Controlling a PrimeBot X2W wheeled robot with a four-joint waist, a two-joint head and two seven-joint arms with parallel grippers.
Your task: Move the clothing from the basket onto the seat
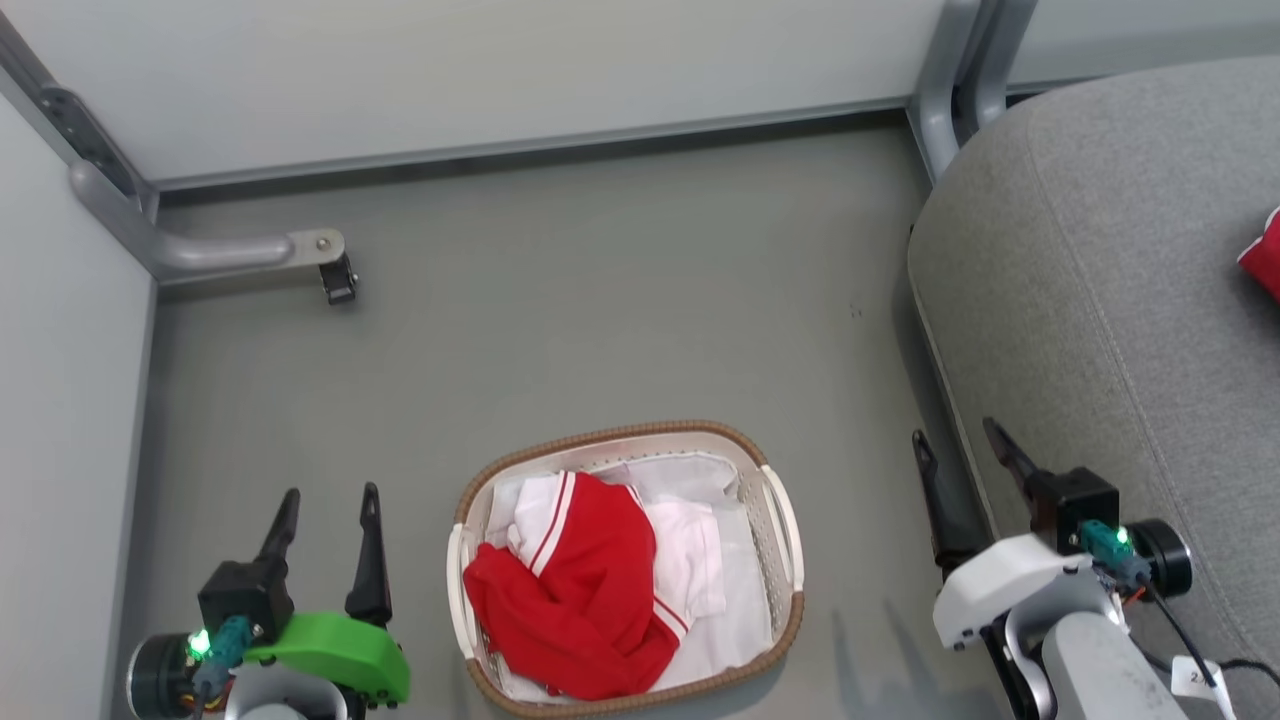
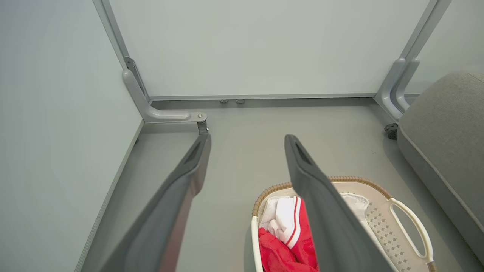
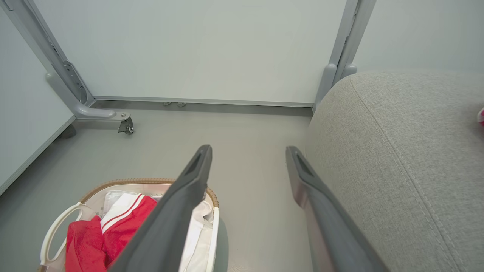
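Note:
The white perforated basket (image 1: 785, 545) with its brown rim stands on the floor at the bottom centre. Red clothing (image 1: 580, 590) with white panels and stripe trim lies crumpled inside it, also seen in the left wrist view (image 2: 285, 241) and the right wrist view (image 3: 98, 234). The grey seat (image 1: 1100, 300) fills the right side, and a red piece of clothing (image 1: 1265, 255) lies on it at the frame's edge. My left gripper (image 1: 328, 510) stands open left of the basket. My right gripper (image 1: 958, 440) stands open at the seat's edge, holding nothing.
Pale partition panels close the back and left. A grey metal foot with a castor (image 1: 335, 280) juts onto the floor at the back left. A grey post (image 1: 950, 90) stands at the back beside the seat. Grey floor (image 1: 620, 300) lies beyond the basket.

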